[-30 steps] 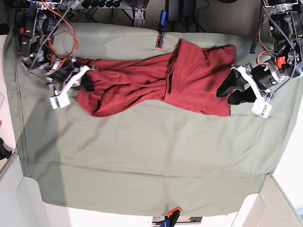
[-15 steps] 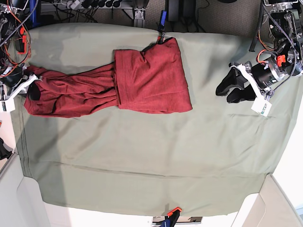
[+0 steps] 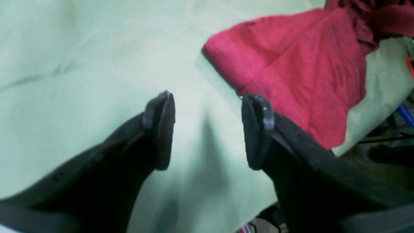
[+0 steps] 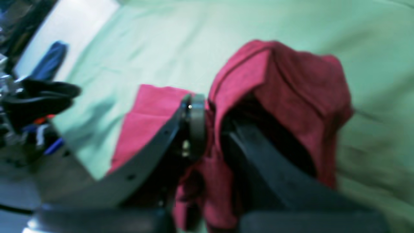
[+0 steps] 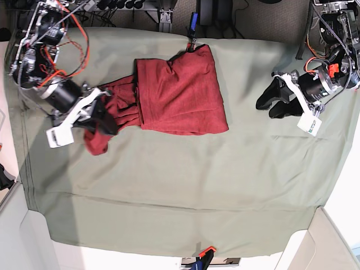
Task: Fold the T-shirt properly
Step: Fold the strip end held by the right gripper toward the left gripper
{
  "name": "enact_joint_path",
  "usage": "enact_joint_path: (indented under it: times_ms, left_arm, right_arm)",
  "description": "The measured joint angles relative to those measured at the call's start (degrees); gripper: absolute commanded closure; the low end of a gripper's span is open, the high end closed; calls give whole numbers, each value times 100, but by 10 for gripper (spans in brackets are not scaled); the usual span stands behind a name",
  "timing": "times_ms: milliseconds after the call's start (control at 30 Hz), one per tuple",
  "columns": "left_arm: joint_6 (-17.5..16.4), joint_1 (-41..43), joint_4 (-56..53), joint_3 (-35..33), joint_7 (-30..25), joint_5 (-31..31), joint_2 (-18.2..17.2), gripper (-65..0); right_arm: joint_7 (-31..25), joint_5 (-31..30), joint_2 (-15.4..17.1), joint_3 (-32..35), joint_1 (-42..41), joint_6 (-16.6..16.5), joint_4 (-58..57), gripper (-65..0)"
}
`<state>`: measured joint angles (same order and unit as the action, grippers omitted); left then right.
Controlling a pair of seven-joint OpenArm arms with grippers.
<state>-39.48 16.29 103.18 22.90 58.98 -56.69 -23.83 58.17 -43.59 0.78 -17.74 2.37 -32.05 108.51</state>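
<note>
**Right arm carrying shirt end, left arm idle**

Here the T-shirt (image 5: 180,93) lay on the sage-green cloth (image 5: 180,191) over the bench, long axis running side to side in the base view, flat part at the far edge near a clamp (image 5: 191,34). The right gripper (image 5: 101,115) had its jaws pinched on the bunched end, lifted and draped over them. The left gripper (image 3: 207,129) sat well apart from the flat end, jaws spread, holding nothing, over bare cloth. Right arm was nearer; the fold likely went toward the flat part.
</note>
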Motion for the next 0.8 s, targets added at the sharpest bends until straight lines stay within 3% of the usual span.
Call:
enact_joint_path:
  times_ms: [133, 267, 500, 533, 600, 667, 800]
  left_arm:
    - [0, 120, 0, 0, 15, 4, 0, -359]
    - [2, 197, 0, 0, 15, 2, 0, -359]
    - [0, 210, 0, 0, 15, 2, 0, -359]
    - [0, 210, 0, 0, 15, 2, 0, -359]
    - [2, 210, 0, 0, 15, 2, -2, -359]
    - [0, 210, 0, 0, 15, 2, 0, -359]
    - [0, 210, 0, 0, 15, 2, 0, -359]
  right_arm:
    - [-13, 256, -382, 822, 0, 4, -9, 0]
    - [-232, 887, -715, 1674, 0, 0, -26, 0]
    - [-551, 1392, -796, 2911, 0, 13, -807, 0]
    - [-562, 1427, -796, 3056, -2, 11, -916, -77]
    - [-575, 1434, -796, 3287, -15, 31, -1093, -292]
    - [-682, 1434, -796, 3453, -15, 35, -1139, -426]
    - [-800, 1528, -793, 3539, -81, 37, -1058, -443]
